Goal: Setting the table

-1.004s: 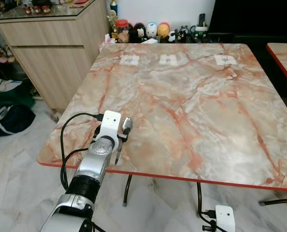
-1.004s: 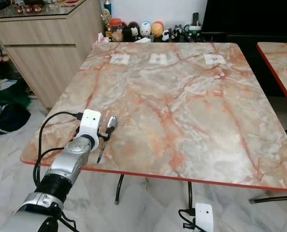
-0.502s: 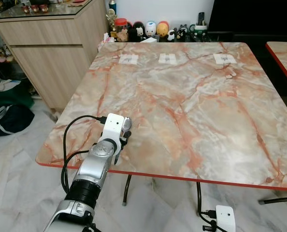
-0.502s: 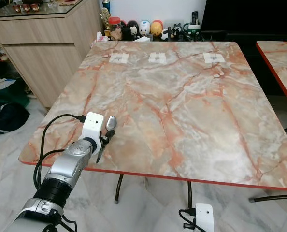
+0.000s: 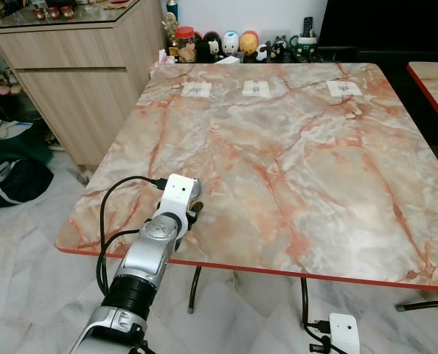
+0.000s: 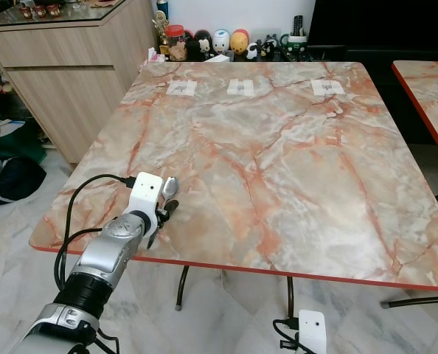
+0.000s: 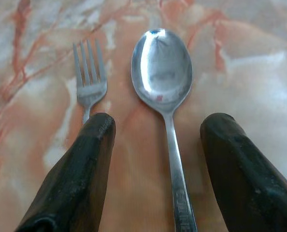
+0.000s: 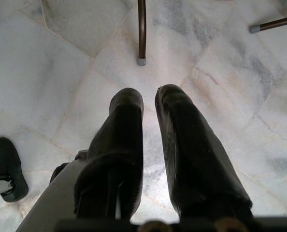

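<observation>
A silver spoon (image 7: 162, 67) lies on the marble table (image 5: 293, 147) near its front left corner. A fork (image 7: 89, 77) lies close beside the spoon, its tines pointing the same way. My left gripper (image 7: 158, 125) is low over the table and open; the spoon's handle runs between the two black fingers (image 7: 80, 169) without touching them. In the eye views the spoon's bowl (image 6: 171, 187) peeks out past the left wrist's white camera block (image 5: 178, 193). My right gripper (image 8: 148, 99) hangs below the table over the floor, its fingers almost together and holding nothing.
A wooden cabinet (image 5: 79, 74) stands to the table's left. Figurines (image 5: 226, 46) line the far edge, with three small paper cards (image 5: 256, 89) in front of them. A second table (image 5: 433, 81) is at the right. A dark bag (image 5: 12, 181) lies on the floor.
My left arm has reached a little farther over the table's corner and lower. The spoon's handle, which lay short of the table edge, is now hidden behind the wrist.
</observation>
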`<state>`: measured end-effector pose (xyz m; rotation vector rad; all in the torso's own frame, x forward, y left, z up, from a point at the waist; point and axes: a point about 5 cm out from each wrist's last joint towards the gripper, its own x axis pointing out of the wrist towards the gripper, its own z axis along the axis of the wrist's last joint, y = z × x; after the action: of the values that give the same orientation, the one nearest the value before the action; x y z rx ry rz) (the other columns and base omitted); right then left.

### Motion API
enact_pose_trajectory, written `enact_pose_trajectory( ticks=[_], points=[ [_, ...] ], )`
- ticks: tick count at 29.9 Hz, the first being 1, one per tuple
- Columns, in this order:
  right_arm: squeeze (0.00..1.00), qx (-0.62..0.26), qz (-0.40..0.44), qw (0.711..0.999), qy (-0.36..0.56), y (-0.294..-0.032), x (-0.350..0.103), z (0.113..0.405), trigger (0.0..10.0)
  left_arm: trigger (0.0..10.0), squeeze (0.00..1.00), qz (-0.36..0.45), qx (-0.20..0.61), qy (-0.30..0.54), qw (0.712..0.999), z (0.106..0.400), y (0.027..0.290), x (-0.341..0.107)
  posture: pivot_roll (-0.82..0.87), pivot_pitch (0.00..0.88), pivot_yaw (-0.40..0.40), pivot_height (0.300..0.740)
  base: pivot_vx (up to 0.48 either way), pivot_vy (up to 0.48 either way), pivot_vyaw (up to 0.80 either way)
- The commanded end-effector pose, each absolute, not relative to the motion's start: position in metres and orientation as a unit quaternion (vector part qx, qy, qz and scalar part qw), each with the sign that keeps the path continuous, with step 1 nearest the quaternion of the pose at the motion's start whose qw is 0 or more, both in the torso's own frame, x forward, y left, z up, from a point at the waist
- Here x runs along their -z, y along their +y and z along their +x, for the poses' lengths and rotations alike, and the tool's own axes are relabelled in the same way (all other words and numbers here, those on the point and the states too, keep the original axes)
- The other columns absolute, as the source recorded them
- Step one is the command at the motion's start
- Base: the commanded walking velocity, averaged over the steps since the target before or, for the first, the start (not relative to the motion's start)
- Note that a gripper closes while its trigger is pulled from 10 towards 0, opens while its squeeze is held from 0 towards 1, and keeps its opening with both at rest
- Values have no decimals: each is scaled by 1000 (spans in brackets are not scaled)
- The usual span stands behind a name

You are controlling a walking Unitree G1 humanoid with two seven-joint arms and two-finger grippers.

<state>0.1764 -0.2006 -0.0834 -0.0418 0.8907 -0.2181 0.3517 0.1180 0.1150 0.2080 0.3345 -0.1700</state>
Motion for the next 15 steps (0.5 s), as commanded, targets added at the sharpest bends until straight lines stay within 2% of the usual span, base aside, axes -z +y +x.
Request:
enact_pose_trajectory(
  ticks=[1, 11, 12, 13, 14, 15],
  points=[
    [0, 108, -17, 893, 437, -200, 86, 172, 10000, 9373, 0, 106, 72, 185, 974, 349, 122, -105, -28, 65, 46, 732, 0, 0, 0],
    [0, 109, -18, 891, 440, -202, 86, 171, 10000, 9255, 0, 69, 73, 219, 971, 344, 120, -91, -31, 64, 44, 732, 0, 0, 0],
    [0, 108, -19, 891, 441, -202, 86, 170, 10000, 8157, 0, 58, 72, 229, 969, 343, 121, -87, -31, 65, 44, 732, 0, 0, 0],
    [0, 108, -19, 891, 441, -202, 86, 170, 10000, 7686, 0, 55, 72, 234, 968, 342, 121, -85, -32, 65, 43, 732, 0, 0, 0],
    [0, 108, -19, 890, 442, -202, 86, 170, 10000, 7686, 0, 54, 71, 236, 968, 342, 121, -85, -32, 65, 43, 732, 0, 0, 0],
    [0, 107, -20, 890, 442, -203, 86, 170, 10000, 2745, 0, 52, 72, 238, 967, 342, 121, -84, -31, 65, 42, 732, 0, 0, 0]
  ],
)
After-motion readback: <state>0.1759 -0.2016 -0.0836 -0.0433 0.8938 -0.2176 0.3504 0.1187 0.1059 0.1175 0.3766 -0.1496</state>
